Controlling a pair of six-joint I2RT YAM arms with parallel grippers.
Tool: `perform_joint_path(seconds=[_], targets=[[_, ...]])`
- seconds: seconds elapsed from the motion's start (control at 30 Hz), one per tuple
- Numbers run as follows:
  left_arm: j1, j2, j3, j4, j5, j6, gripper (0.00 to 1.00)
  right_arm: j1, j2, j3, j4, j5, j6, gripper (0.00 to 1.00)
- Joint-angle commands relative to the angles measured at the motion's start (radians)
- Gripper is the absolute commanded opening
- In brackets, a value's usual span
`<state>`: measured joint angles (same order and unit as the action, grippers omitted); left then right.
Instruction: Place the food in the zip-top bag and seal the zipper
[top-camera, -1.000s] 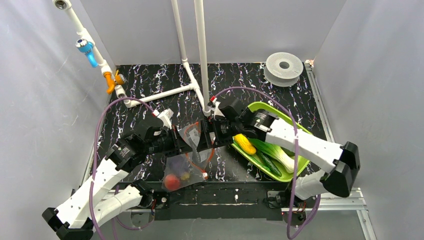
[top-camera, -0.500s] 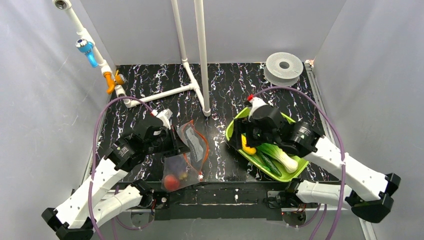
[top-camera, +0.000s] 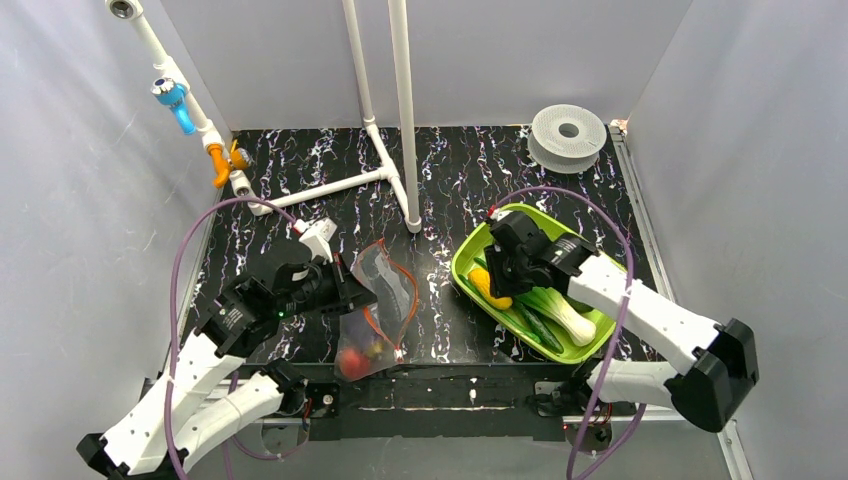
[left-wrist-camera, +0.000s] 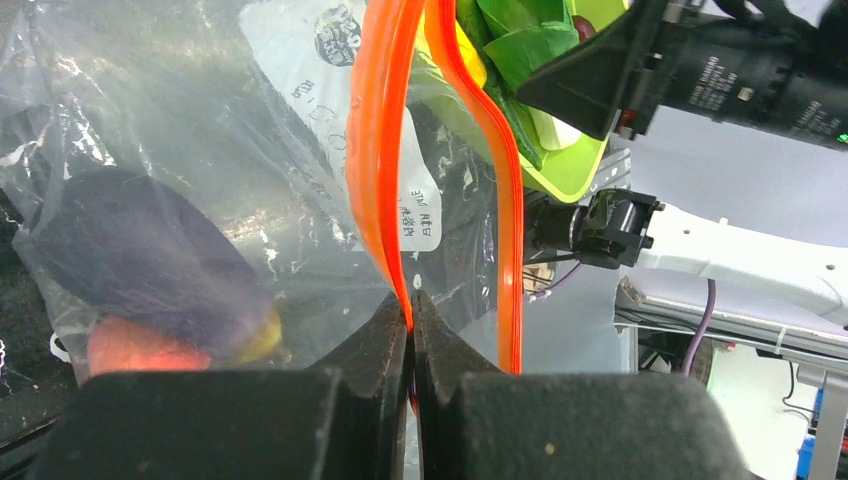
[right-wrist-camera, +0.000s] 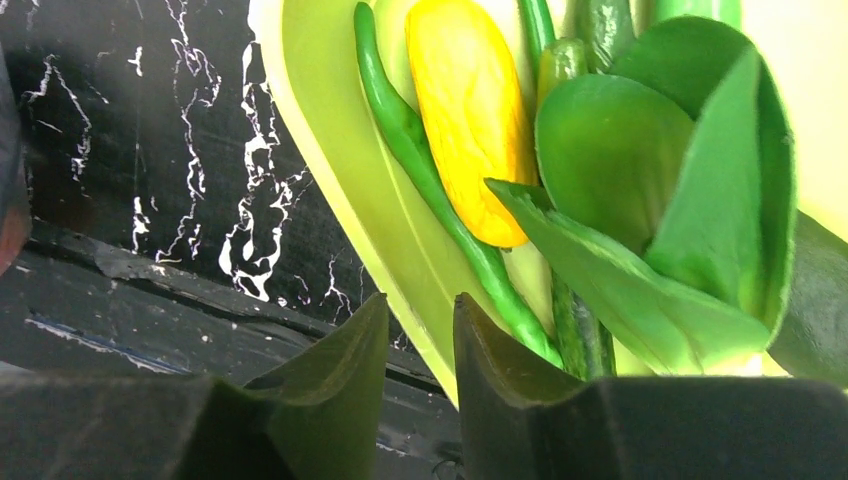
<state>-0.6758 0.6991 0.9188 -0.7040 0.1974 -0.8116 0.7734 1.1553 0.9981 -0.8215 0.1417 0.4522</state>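
Note:
The clear zip-top bag (top-camera: 383, 290) hangs from my left gripper (top-camera: 345, 290), which is shut on one side of the red-orange zipper (left-wrist-camera: 380, 150) at the fingertips (left-wrist-camera: 411, 300). The zipper's other strip (left-wrist-camera: 508, 220) stands apart, so the mouth gapes. Inside the bag lie a purple eggplant (left-wrist-camera: 130, 250), a red tomato (top-camera: 350, 362) and a yellow piece (left-wrist-camera: 262, 335). My right gripper (top-camera: 497, 272) hovers over the near-left rim of the lime tray (top-camera: 462, 270), jaws narrowly apart with nothing between them (right-wrist-camera: 420, 305). The tray holds a yellow food piece (right-wrist-camera: 470, 120), a long green bean (right-wrist-camera: 420, 160) and a leafy green vegetable (right-wrist-camera: 640, 170).
A white pipe frame (top-camera: 400, 110) rises from the back middle of the black marbled table, with a side pipe carrying blue and orange fittings (top-camera: 178, 100) on the left. A grey spool (top-camera: 568, 135) sits at the back right. Grey walls close in on three sides.
My right arm has left the bag's mouth and swung right and down onto the tray, its jaws narrowing. The left gripper keeps its hold on the bag.

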Motion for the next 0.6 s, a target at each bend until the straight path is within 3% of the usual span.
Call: perform_joint_path(seconds=[0.0,0.2,0.57], targets=[[0.002,-0.049,-0.029,0.016,-0.011,0.004,0.0,-0.008,0.06,-0.006,0.075,-0.016,-0.048,0.34],[0.002,-0.037,-0.033,0.004,-0.027,-0.011,0.0,-0.026,0.146,-0.011,0.115,-0.001,-0.08,0.33],[0.002,0.009,0.009,-0.044,-0.053,-0.004,0.0,-0.045,0.26,0.015,0.142,0.082,-0.18,0.49]])
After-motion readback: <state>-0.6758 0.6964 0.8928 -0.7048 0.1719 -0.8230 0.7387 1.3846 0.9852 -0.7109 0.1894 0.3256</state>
